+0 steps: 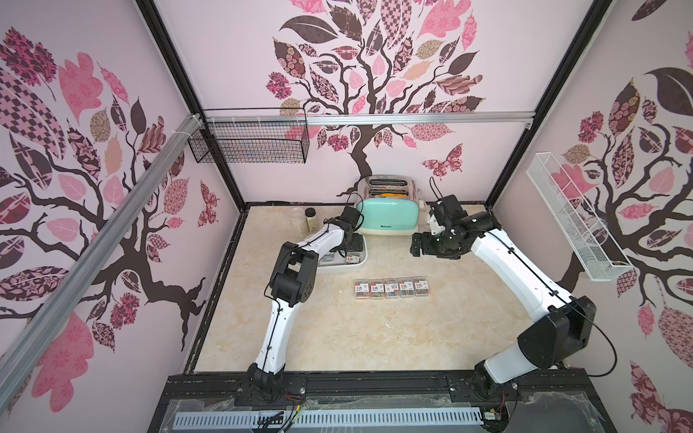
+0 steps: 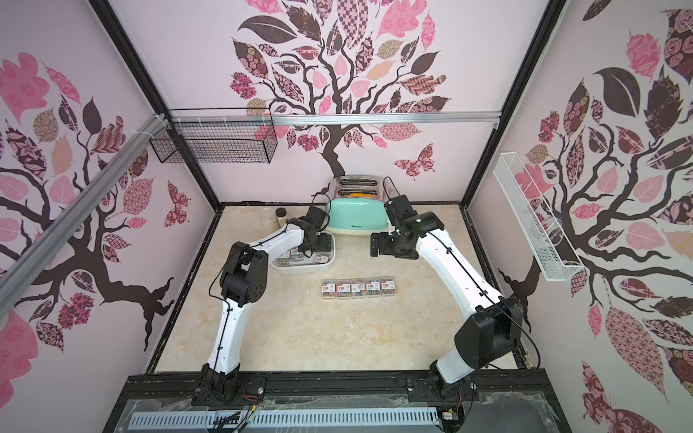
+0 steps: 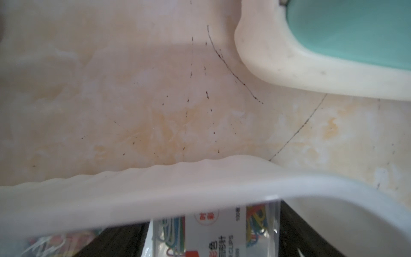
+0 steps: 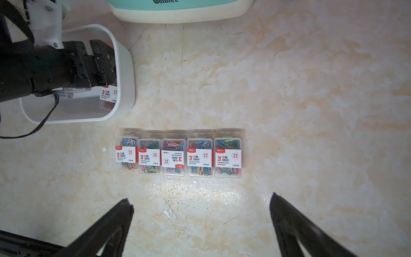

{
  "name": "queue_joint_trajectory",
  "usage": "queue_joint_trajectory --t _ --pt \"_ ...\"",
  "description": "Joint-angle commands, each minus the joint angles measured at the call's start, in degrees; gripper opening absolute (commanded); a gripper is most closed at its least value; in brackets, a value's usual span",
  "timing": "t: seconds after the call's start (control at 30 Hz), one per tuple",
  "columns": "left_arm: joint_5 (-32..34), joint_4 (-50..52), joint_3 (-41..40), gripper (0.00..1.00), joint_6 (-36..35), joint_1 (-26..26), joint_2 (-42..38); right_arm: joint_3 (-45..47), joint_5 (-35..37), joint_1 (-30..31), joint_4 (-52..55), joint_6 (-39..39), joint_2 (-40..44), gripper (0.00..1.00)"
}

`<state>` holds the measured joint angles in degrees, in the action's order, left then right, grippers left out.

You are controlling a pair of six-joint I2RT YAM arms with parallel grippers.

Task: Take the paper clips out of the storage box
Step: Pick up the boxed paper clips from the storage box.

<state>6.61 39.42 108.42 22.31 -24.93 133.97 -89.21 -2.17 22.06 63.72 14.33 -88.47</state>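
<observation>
The white storage box [image 1: 363,259] [image 2: 330,263] stands in front of the toaster. My left gripper [image 1: 351,245] [image 2: 320,243] [image 4: 104,66] reaches down into it. In the left wrist view its dark fingers [image 3: 120,241] stand on both sides of one clear case of paper clips [image 3: 211,242], just behind the box rim [image 3: 155,184]; the gripper [image 3: 214,224] is still wide open and closing. More cases [image 2: 321,258] [image 4: 109,95] lie in the box. Several cases [image 1: 391,288] [image 2: 358,288] [image 4: 178,156] lie in a row on the table. My right gripper [image 1: 416,245] [image 4: 201,200] hovers open and empty near that row.
A mint-green toaster [image 1: 388,217] stands at the back, close behind the box. Two jars [image 1: 310,219] stand to its left. A black wire basket [image 1: 249,144] hangs on the back wall and a white one [image 1: 573,221] on the right wall.
</observation>
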Motion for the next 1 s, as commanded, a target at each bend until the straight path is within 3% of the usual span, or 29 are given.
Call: queue_joint_trajectory --t 0.0,0.07,0.13,0.67,0.97 --pt "-0.09 -0.8 1.17 0.76 0.28 0.32 1.39 -1.93 -0.5 0.57 -0.93 0.26 -1.28 0.99" --pt "-0.03 -1.17 0.38 0.66 0.36 0.32 0.76 -2.05 -0.54 0.62 -0.95 0.26 -1.19 0.99" --pt "-0.26 -1.84 -0.64 0.62 0.29 0.23 -0.08 -1.98 -0.66 0.74 -1.06 0.22 -1.18 0.99" --pt "0.34 0.97 -0.57 0.63 -2.31 -0.18 -9.94 -3.8 -1.42 1.75 -1.75 -0.15 -1.96 0.99" --pt "-0.62 2.77 -10.62 0.63 -3.06 -2.28 -22.48 -4.14 -1.08 1.87 -1.1 -0.6 -0.03 0.99"
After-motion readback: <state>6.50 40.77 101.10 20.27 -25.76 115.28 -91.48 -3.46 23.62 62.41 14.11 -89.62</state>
